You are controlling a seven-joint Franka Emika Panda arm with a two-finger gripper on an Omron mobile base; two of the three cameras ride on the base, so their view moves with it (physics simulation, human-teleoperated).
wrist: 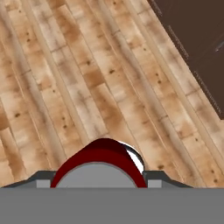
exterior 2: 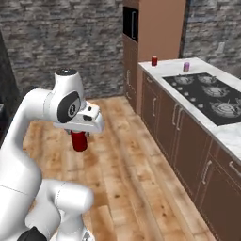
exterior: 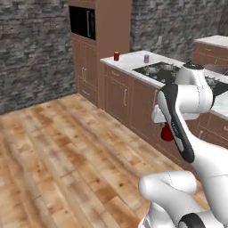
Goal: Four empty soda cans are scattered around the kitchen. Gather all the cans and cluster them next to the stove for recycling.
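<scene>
We stand on a floor [exterior: 67, 147] of warm wooden planks, their knots and grain running on toward a rough wall [exterior: 31, 49] of dark grey stone at the back. Along the right runs a row of brown cabinets [exterior 2: 183, 141] with slim metal handles, carrying a pale table [exterior 2: 169, 66] top; a tall brown cupboard column [exterior: 104, 40] with a black built-in oven stands at its far end. Set into the table is the stove [exterior 2: 212, 96], a flat black glass plate with round burners under dark grates. On the bare stretch of table between the column and the stove we see a red soda can [exterior 2: 154, 60] upright near the far corner, and a purple-pink soda can [exterior 2: 186, 67] upright just beside the stove's far edge; the two stand apart. Our pincer [exterior 2: 80, 139] hangs over the floor, well clear of the cabinets, pinching a third red can [exterior 2: 79, 141] that points downward from the hand. In the hand view this can's red body and silvery end [wrist: 98, 168] sit between the finger tips, with planks and a dark cabinet front [wrist: 197, 39] beyond.
</scene>
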